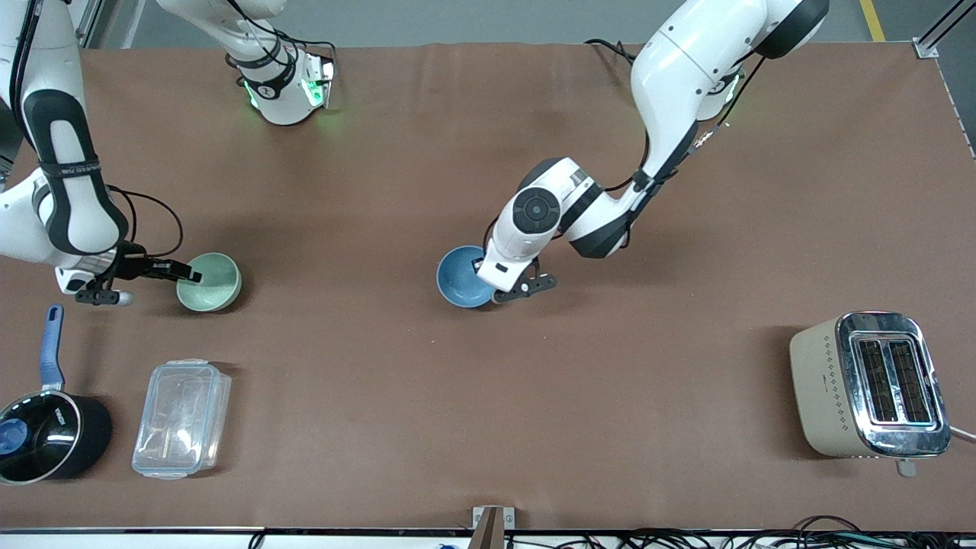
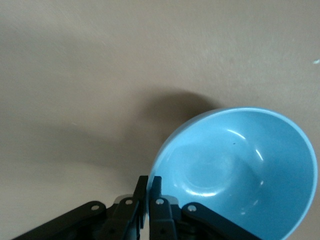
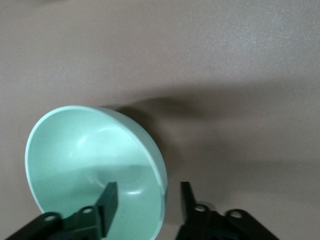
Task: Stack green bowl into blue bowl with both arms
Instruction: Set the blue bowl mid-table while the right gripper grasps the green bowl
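**A brown table under even light**

We see a wide table (image 1: 427, 427) covered in a matte brown mat, evenly lit, with soft shadows. Along its top edge runs grey floor (image 1: 473, 19) with a yellow line (image 1: 871, 19) at one corner. A metal rail (image 1: 936, 34) meets the table's corner there. Black cables (image 1: 762, 540) trail along the edge nearest the camera.

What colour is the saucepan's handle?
Blue; the saucepan handle shows best in the front view.
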Robot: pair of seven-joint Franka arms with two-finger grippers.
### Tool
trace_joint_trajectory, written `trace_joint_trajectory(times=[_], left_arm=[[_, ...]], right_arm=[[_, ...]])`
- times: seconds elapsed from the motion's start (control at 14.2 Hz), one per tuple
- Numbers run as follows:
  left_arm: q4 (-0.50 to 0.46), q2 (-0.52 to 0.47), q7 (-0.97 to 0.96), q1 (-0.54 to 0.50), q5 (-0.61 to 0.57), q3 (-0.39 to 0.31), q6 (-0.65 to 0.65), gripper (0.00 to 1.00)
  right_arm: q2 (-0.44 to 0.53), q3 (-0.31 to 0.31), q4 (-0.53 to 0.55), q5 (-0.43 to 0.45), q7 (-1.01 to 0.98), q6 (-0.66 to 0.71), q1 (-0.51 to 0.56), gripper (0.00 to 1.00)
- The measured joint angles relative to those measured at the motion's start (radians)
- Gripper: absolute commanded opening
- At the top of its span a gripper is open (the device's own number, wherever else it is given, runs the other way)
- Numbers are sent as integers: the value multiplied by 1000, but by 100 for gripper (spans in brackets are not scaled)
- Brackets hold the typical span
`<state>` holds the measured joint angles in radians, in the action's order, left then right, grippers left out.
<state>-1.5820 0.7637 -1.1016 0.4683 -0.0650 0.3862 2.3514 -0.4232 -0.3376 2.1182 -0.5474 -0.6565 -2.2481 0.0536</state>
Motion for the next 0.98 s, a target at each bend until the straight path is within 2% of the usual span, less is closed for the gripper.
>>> trace_joint_trajectory(times=[0.14, 0.28, 0.35, 0.56, 0.77, 0.91, 0.98], left_arm=[[4, 22, -10, 14, 0, 0, 37, 35], [7, 30, -12, 15, 0, 0, 49, 87], [13, 30, -12, 15, 0, -1, 52, 100], [67, 10, -12, -2, -4, -6, 43, 100], [105, -89, 61, -102, -67, -11, -88, 100], [113, -195, 148, -196, -76, -11, -215, 100], [114, -249, 194, -240, -78, -12, -270, 100]], right_arm=[[-11, 0, -12, -6, 0, -1, 0, 1], [-15, 0, -21, -11, 0, -1, 0, 1], [-16, 1, -23, -15, 0, 1, 0, 1], [-7, 2, -41, -17, 0, 25, -2, 1], [71, 5, -62, -2, 19, 75, -18, 1], [156, 30, -64, 86, 151, 128, -32, 2], [197, 68, -63, 129, 242, 155, -33, 2]])
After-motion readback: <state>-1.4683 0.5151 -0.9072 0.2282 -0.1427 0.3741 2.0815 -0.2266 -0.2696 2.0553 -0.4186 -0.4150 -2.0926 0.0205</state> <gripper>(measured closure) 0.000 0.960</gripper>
